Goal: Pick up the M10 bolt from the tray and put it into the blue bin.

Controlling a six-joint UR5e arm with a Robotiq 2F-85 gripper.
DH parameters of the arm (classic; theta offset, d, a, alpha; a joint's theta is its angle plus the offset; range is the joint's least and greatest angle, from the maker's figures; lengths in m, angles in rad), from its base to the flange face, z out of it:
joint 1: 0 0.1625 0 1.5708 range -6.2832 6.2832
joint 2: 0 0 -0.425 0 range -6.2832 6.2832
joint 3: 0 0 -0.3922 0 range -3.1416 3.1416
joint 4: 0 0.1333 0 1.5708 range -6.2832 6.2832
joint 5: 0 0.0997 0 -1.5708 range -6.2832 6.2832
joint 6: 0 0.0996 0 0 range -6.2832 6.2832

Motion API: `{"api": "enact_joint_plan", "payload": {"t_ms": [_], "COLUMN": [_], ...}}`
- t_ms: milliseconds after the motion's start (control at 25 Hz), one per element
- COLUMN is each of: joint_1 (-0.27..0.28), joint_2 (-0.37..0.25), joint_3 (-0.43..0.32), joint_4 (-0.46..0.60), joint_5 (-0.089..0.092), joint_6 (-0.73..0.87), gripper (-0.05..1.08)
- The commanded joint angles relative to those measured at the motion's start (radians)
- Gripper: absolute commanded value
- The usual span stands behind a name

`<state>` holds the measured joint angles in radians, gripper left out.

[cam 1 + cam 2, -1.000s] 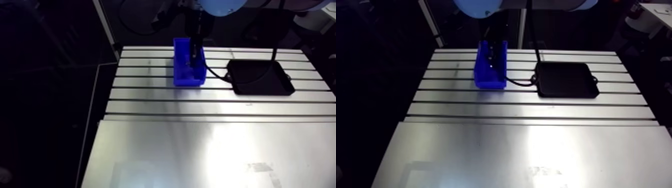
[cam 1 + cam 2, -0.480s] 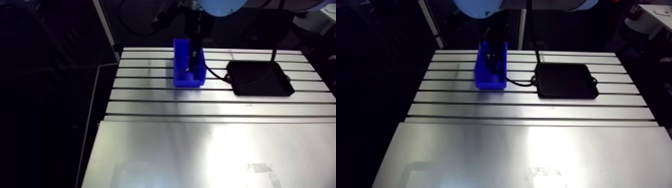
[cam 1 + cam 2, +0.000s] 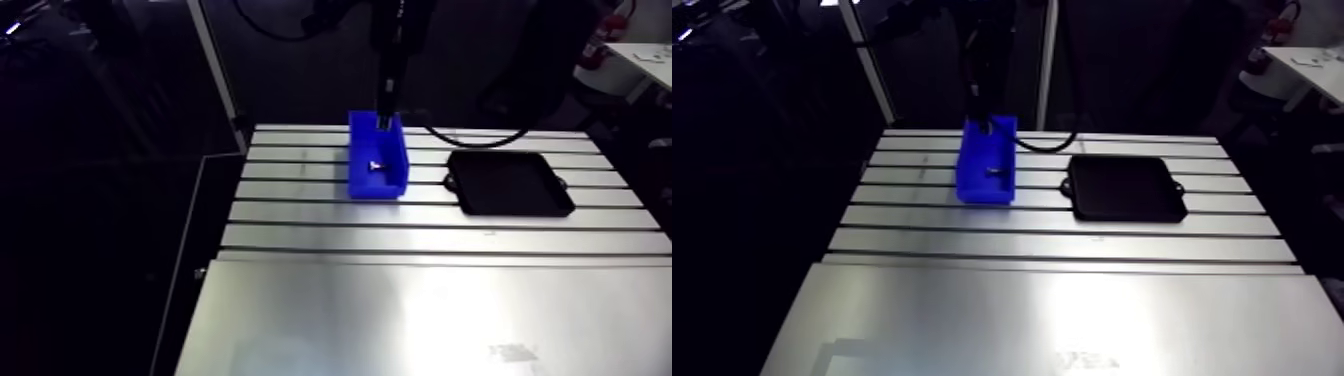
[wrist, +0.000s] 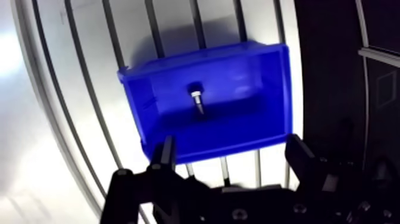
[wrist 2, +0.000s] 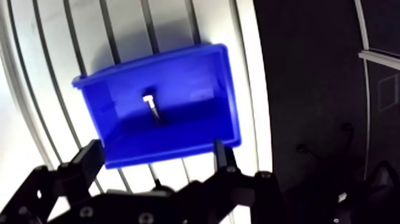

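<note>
Gripper: the Robotiq gripper point(image 4: 231, 143) is hanging released above the blue bin point(image 4: 280, 89), gripping nothing.
Fingers: the two black fingers point(image 4: 163, 155) are standing wide apart. In the wrist view the bin's nearer long wall is showing in the gap between them.
Height: the fingertips are staying clear of the bin and touching neither its rim nor its walls. In the arm view they are hovering just over the bin's far end.
Wrist: the dark wrist point(image 3: 395, 40) is coming straight down from above the bin's far end, with the gripper pointing downward.
M10 bolt: the M10 bolt point(image 4: 196, 98) is lying on its side on the floor of the blue bin, near the middle. Its bright head is pointing away from the gripper and its darker shank is pointing back toward the fingers. It is lying apart from every wall of the bin and is not touching the gripper.
Blue bin: the open-topped rectangular bin is sitting upright and flat, with its long sides crossing several of the table's slots.
Tray: the black tray point(image 3: 510, 185) is lying flat off one long side of the blue bin. It is near the bin but not touching it, with a strip of bare metal between the two. Small lugs are sticking out from its rim.
Table: the slotted aluminium table point(image 3: 400, 300) is carrying both the bin and the tray on its slotted far part. A smooth, shiny plate is stretching away from the bin's near end.
</note>
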<state>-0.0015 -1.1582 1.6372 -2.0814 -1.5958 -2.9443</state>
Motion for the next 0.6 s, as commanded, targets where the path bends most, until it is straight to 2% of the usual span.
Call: {"api": "enact_joint_plan", "payload": {"t_ms": [40,120,160,200,240,280,320,440,600], "joint_1": [-0.014,-0.02,-0.025,-0.026,-0.026,-0.028,-0.034,-0.075,-0.101], "joint_2": [-0.076,-0.091,-0.093,-0.097,-0.105,-0.111,-0.114,-0.149,-0.166], "joint_3": [-0.106,-0.125,-0.13,-0.138,-0.147,-0.153,-0.161,-0.181,-0.188], "joint_4": [0.211,0.249,0.257,0.258,0.267,0.286,0.315,0.399,0.455], "joint_5": [-0.009,-0.013,-0.019,-0.034,-0.063,-0.102,-0.118,-0.068,-0.065], "joint_6": [0.15,0.243,0.286,0.34,0.4,0.471,0.529,0.695,0.931], "gripper": [0.01,0.02,0.02,0.02,0.02,0.02,0.02,0.02,0.01]}}
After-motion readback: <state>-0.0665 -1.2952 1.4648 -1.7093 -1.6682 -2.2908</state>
